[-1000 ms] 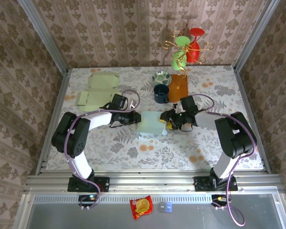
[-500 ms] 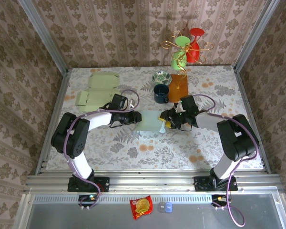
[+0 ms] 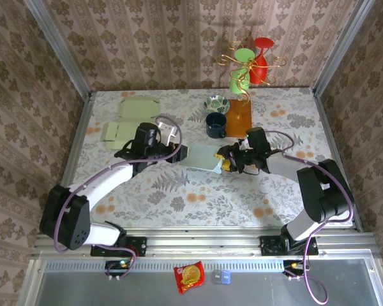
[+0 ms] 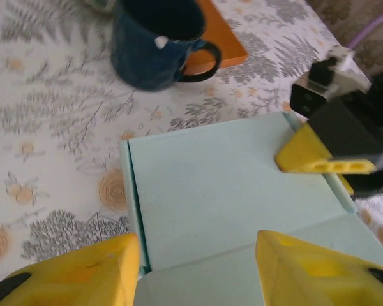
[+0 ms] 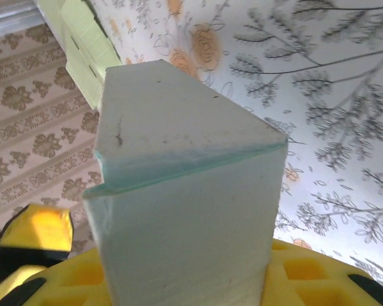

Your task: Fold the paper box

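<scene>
The paper box is seen in the middle of the worktop, and it looks partly folded. Its 3 o'clock edge is pinched by the right tool. The left tool is held spread wide over the 9 o'clock side, with nothing gripped. A side wall is probably being folded up. Next, the 9 o'clock flap likely needs to be caught and bent gently along its crease. No words or brand names can be read on the box.
</scene>
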`<action>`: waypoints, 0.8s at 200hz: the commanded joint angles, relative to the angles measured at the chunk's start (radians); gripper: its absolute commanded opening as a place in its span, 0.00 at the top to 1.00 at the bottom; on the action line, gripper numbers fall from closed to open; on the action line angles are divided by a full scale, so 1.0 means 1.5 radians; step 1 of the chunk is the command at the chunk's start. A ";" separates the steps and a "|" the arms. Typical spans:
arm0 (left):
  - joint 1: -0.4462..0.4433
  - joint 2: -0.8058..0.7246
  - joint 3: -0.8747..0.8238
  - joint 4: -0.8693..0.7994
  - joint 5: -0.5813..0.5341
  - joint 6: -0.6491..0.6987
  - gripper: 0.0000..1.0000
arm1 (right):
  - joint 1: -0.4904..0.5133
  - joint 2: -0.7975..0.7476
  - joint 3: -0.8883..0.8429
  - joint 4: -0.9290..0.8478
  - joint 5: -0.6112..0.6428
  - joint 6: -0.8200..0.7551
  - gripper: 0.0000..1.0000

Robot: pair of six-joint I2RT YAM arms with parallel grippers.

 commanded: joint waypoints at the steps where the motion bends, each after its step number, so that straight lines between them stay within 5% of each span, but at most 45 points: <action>1: -0.007 -0.021 0.001 -0.050 0.049 0.186 0.48 | -0.018 -0.038 -0.014 -0.025 -0.049 0.078 0.63; 43: -0.062 -0.072 -0.030 -0.102 0.024 0.446 0.36 | -0.049 -0.070 -0.018 -0.115 -0.108 0.139 0.64; 98: -0.080 -0.039 -0.033 -0.088 0.001 0.557 0.29 | -0.074 -0.075 -0.013 -0.234 -0.179 0.140 0.68; 147: -0.113 -0.011 -0.023 -0.128 0.054 0.643 0.27 | -0.089 -0.070 -0.023 -0.270 -0.211 0.141 0.68; 151: -0.114 -0.010 -0.024 -0.126 0.054 0.644 0.16 | -0.090 -0.067 -0.024 -0.271 -0.213 0.141 0.68; 160: -0.113 -0.004 -0.026 -0.120 0.051 0.646 0.15 | -0.091 -0.058 -0.022 -0.277 -0.223 0.138 0.69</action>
